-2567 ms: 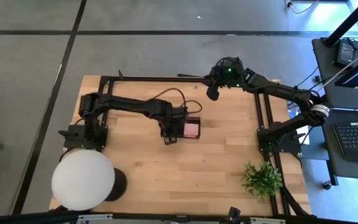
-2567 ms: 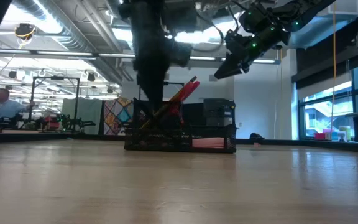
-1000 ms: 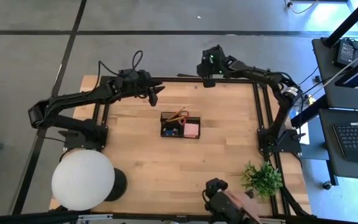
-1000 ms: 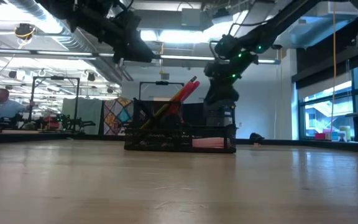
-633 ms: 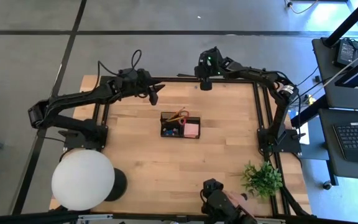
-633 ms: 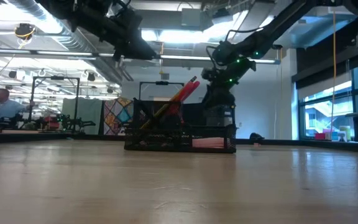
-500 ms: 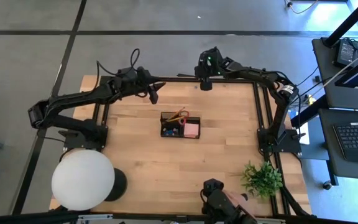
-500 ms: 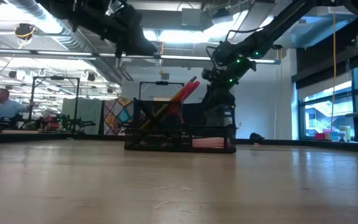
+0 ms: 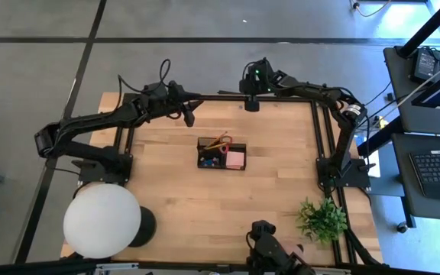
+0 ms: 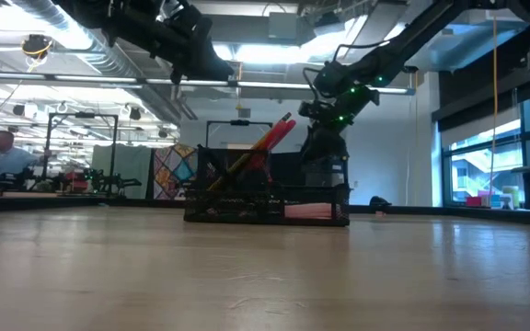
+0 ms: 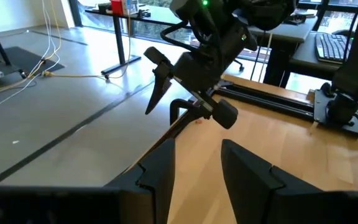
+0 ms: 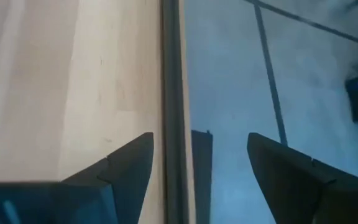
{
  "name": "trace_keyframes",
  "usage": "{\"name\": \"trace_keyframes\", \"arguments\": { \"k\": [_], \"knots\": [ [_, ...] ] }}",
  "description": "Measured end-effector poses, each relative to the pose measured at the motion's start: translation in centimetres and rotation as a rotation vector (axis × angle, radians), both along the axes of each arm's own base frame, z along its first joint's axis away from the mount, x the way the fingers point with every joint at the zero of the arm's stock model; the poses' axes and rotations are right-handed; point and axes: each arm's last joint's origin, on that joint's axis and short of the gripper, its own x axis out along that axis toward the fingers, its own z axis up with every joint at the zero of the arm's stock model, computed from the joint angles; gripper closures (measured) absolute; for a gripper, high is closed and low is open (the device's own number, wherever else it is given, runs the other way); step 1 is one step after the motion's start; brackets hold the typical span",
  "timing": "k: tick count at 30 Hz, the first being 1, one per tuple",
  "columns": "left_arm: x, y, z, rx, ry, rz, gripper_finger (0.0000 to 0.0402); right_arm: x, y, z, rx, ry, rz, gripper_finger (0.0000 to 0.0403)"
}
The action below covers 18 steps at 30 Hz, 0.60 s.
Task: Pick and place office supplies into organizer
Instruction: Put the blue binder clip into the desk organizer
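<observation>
At the bottom edge of the high view a dark device (image 9: 264, 241) sits by the worktop's (image 9: 174, 195) near rim. To its right stands the green plant (image 9: 321, 218), and in the lower left the white round lamp (image 9: 101, 220).

At mid-frame the black organizer (image 9: 221, 154) rests on the wood, well apart from both arms. The pink note block (image 9: 236, 159) lies in its right compartment, red-handled scissors (image 9: 221, 141) lean out of the upper left one, and a small blue piece (image 9: 220, 151) shows beside them. In the low view the scissors (image 10: 271, 138) jut up from the organizer (image 10: 267, 199) at a slant.

Beyond it, at upper left of centre, the left hand (image 9: 189, 115) hangs over the far edge; the left wrist view shows its fingers (image 11: 156, 172) parted, with nothing between them. At upper centre the right hand (image 9: 250, 102) hangs over the far rail; its fingers (image 12: 125, 163) are spread wide and hold nothing, with the worktop edge and floor below.
</observation>
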Motion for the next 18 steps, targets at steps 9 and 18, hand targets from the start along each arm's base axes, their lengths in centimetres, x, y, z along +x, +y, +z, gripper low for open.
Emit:
{"name": "trace_keyframes", "arguments": {
  "k": [9,18],
  "knots": [
    [0.0,0.0,0.0,0.0,0.0,0.003,0.0277,0.1,-0.4,1.6,0.13,-0.002,0.075,0.014],
    [0.0,0.0,0.0,0.0,0.0,0.004,0.0277,1.0,-2.9,2.4,0.296,0.151,0.191,0.014]
  ]
}}
